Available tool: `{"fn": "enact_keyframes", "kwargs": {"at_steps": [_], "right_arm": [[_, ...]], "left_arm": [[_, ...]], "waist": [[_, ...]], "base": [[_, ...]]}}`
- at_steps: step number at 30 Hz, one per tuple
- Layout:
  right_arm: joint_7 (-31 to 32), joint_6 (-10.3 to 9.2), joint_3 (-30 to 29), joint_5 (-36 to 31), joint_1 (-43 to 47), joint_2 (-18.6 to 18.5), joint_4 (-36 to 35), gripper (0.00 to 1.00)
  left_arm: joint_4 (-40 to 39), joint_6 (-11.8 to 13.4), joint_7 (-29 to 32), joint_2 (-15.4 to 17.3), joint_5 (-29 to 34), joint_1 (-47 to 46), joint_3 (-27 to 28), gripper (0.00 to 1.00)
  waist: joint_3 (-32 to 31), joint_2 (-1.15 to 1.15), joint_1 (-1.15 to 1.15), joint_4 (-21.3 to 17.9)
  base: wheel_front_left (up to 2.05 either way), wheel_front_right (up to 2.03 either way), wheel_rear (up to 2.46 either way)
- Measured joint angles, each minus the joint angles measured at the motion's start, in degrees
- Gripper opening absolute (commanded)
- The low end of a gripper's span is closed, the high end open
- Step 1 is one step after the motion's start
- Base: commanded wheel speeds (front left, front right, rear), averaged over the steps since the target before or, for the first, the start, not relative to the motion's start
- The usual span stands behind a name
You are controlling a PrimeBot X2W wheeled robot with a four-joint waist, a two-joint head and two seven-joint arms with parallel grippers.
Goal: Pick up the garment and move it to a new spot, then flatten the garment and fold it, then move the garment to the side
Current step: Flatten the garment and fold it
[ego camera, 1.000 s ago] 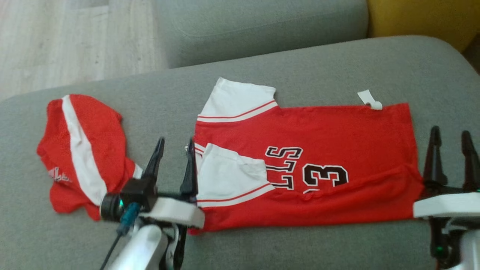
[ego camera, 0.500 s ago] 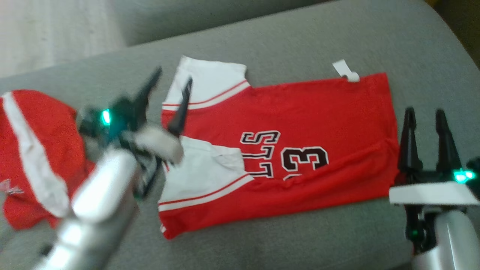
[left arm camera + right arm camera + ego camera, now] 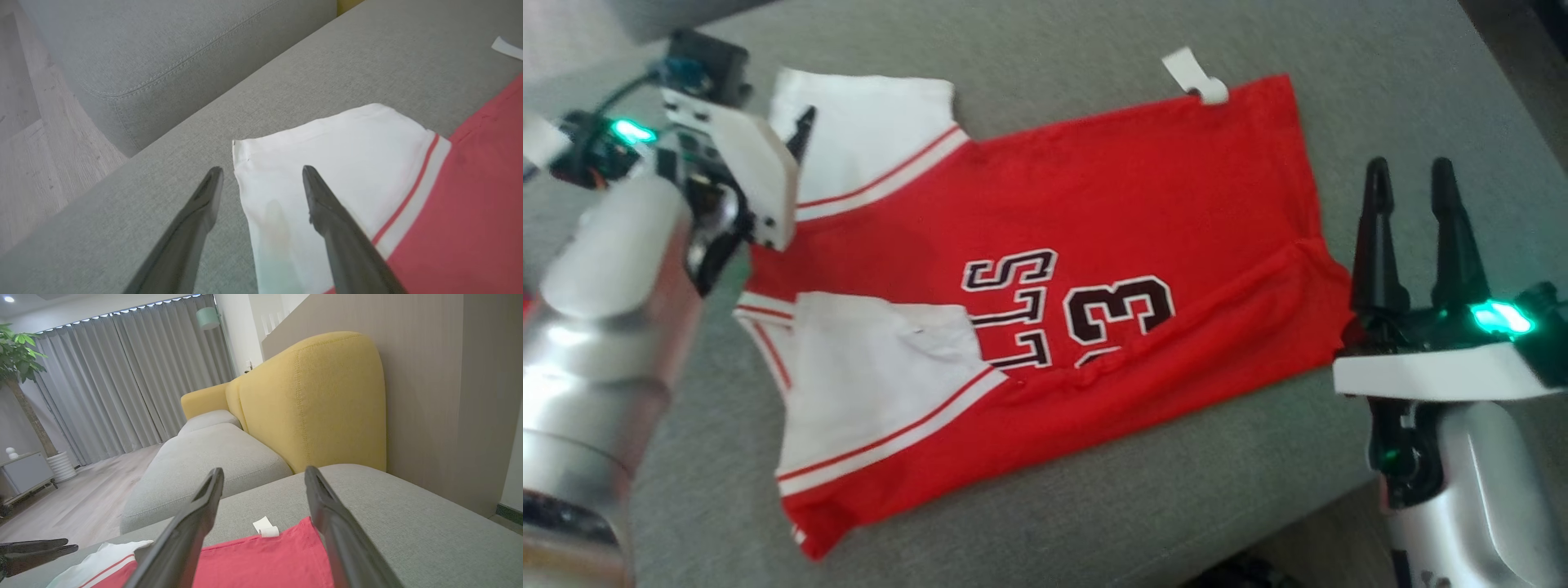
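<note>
The garment (image 3: 1045,269) has its far sleeve (image 3: 327,163) corner under the left gripper (image 3: 262,169), whose fingers are spread and empty; whether they touch cloth is hard to tell. The right gripper (image 3: 1409,167), equally spread, waits just beside the hem. Folding looks to be in hand. Next, each gripper must pinch an edge. Red, white-sleeved and partly folded, the garment lies lightly wrinkled on the grey sofa seat (image 3: 1094,506).

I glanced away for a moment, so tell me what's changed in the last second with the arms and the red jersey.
The left gripper moved from beside the near white sleeve to the far white sleeve, open fingers straddling its edge. Nothing was grasped or released. The head camera also shifted. The jersey stayed flat on the sofa, and the right gripper stayed open beside its hem.
</note>
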Motion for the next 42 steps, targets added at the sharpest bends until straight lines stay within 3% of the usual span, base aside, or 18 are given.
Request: {"fn": "enact_keyframes", "kwargs": {"at_steps": [11,23,24,25,27,33,42], "right_arm": [[0.0,0.0,3.0,4.3,-1.2,0.0,-1.4,1.0],[0.0,0.0,2.4,4.4,-1.8,0.0,-2.4,1.0],[0.0,0.0,2.3,4.4,-1.8,0.0,-2.6,1.0],[0.0,0.0,2.2,4.4,-1.8,0.0,-2.8,1.0],[0.0,0.0,1.8,4.3,-1.8,0.0,-2.9,1.0],[0.0,0.0,0.5,2.0,-1.8,0.0,-2.9,1.0],[1.3,0.0,-1.3,-6.4,-5.2,-1.5,-0.8,1.0]], "left_arm": [[9.6,-0.4,0.6,2.1,-1.8,-7.3,-2.4,1.0],[12.1,-0.4,6.2,2.0,-8.1,-10.0,-4.9,1.0],[11.9,-0.4,7.4,2.0,-9.0,-10.4,-5.2,0.9],[11.5,-0.4,8.7,2.0,-10.0,-10.6,-5.5,0.43],[10.3,-0.4,9.8,2.0,-11.6,-10.6,-6.5,0.0],[8.2,-0.4,6.8,2.2,-13.2,-9.9,-9.0,0.0],[4.3,-0.4,-7.9,-0.5,-12.6,-8.9,-10.1,0.0]], "waist": [[5.8,0.0,-0.01,-5.5],[7.1,0.0,-0.02,-6.3],[7.1,0.0,-0.01,-6.3],[7.1,0.0,-0.01,-6.2],[7.1,0.0,-0.02,-5.9],[6.5,0.0,-0.01,-4.3],[4.0,0.0,-0.01,0.0]], "base": [[0.0,0.0,0.0],[0.0,0.0,0.0],[0.0,0.0,0.0],[0.0,0.0,0.0],[0.0,0.0,0.0],[0.0,0.0,0.0],[0.0,0.0,0.0]]}}
